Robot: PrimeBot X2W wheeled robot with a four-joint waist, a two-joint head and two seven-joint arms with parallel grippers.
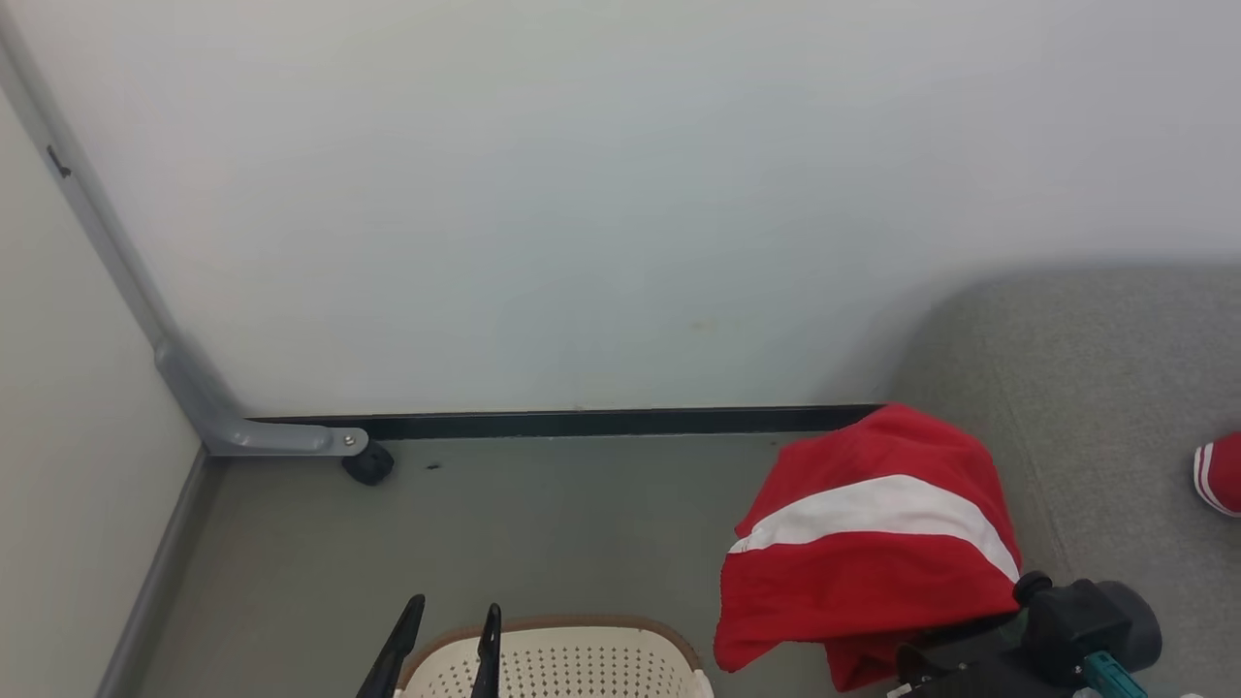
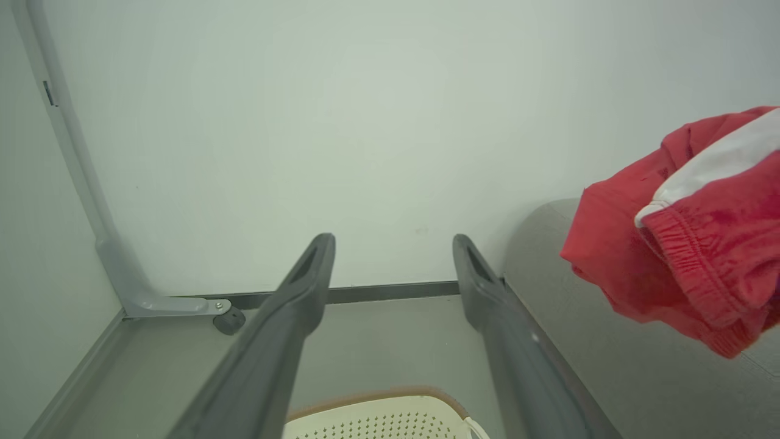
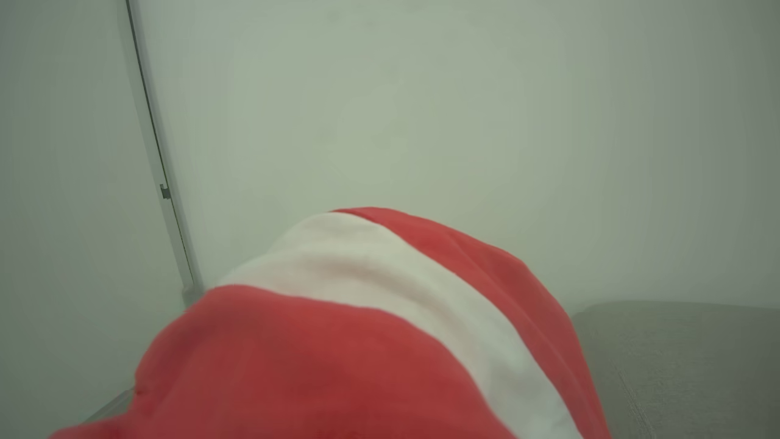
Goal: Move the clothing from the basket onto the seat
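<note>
two red garments (image 1: 868,572), one basket (image 1: 553,664), one sofa (image 1: 1096,388).

Red white-banded clothing (image 3: 304,366) looms close before the grey seat (image 3: 688,366).

Hidden beneath the draped clothing (image 1: 873,543): the fingers of the right gripper (image 1: 955,659), in head and right wrist views alike. Cut off at the head view's bottom edge: most of the basket (image 1: 557,664) and the base of the left gripper (image 1: 456,606). Clipped by its right edge: a second red garment (image 1: 1220,473) and the seat (image 1: 1096,388).
</note>
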